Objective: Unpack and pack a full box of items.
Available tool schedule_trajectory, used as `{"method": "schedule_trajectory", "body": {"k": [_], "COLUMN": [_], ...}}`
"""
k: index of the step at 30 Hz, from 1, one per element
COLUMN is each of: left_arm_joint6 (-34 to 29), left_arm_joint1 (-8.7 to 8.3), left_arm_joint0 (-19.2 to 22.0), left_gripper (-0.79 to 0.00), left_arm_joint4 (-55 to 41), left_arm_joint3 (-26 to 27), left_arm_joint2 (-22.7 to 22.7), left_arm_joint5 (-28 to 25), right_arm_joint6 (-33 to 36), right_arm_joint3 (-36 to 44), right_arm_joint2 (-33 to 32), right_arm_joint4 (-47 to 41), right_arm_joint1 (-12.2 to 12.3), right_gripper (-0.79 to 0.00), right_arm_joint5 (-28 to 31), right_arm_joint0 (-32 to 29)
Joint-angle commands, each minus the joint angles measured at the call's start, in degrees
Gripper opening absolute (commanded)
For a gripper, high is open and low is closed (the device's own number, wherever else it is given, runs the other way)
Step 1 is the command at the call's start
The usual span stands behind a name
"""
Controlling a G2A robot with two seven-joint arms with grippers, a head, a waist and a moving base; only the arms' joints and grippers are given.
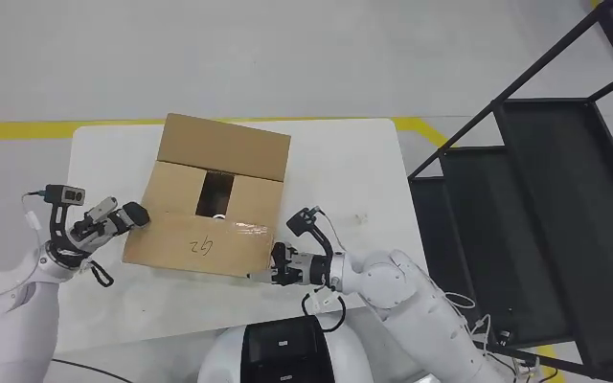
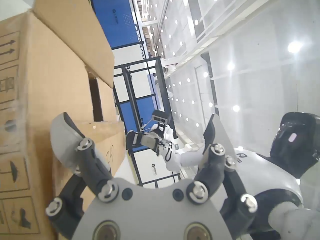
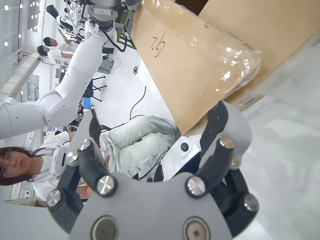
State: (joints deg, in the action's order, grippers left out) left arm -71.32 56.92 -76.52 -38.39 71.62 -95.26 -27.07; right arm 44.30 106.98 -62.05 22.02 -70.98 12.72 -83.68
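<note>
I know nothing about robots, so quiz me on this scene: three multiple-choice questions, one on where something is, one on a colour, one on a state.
1. Where does the cardboard box stand?
A) on the white table
B) on a chair
C) on a trolley

2. What colour is the floor stripe beyond the table?
A) red
B) yellow
C) blue

3. How are the left gripper's fingers?
A) shut on a flap
B) shut on nothing
C) open

Answers:
1 A: in the top view the box rests on the tabletop.
2 B: the stripe runs yellow along the table's far edge.
3 C: the left wrist view shows its fingers spread wide apart beside the box.
</note>
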Motion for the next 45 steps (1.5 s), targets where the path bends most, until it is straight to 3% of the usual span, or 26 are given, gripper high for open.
{"method": "schedule_trajectory", "body": {"k": [1,6,9,17,26,31,37,45], "left_arm_joint6": [0.5,0.7,0.3,-1.6,0.0,0.8,1.9,1.2], "left_arm_joint1": [0.17,0.14,0.01,-0.49,-0.77,-0.76,-0.68,-0.85], "left_arm_joint0": [1.1,2.1,1.7,-1.0,-3.4,-4.0,-4.0,-3.2], "left_gripper": [0.0,0.0,0.0,0.0,0.0,0.0,0.0,0.0], "left_arm_joint4": [1.5,1.4,0.9,-0.9,0.2,1.2,2.6,1.6], "left_arm_joint3": [-1.4,-2.3,-2.0,1.7,4.9,5.5,6.3,6.2], "left_arm_joint2": [1.4,1.6,1.1,-1.0,-2.3,-1.7,-0.7,-1.2], "left_arm_joint5": [-1.8,-2.6,-2.3,0.1,0.6,0.9,0.3,-0.1], "right_arm_joint6": [-0.8,-3.7,-5.2,-8.8,-12.6,-10.5,-8.7,-5.6], "right_arm_joint3": [1.1,2.1,-1.4,-19.5,-38.1,-44.1,-46.5,-40.7], "right_arm_joint2": [-1.5,-6.1,-7.1,-3.4,3.0,5.7,7.0,4.3], "right_arm_joint4": [0.9,4.6,6.3,1.6,-0.4,-8.3,-12.9,-17.7], "right_arm_joint1": [0.3,1.0,1.1,-0.2,-2.8,-4.4,-5.4,-4.1], "right_gripper": [0.0,0.0,0.0,0.0,0.0,0.0,0.0,0.0], "right_arm_joint5": [0.6,1.7,3.4,10.4,10.7,12.3,17.8,28.4], "right_arm_joint0": [-0.2,0.9,4.0,17.9,30.1,34.7,37.7,32.8]}}
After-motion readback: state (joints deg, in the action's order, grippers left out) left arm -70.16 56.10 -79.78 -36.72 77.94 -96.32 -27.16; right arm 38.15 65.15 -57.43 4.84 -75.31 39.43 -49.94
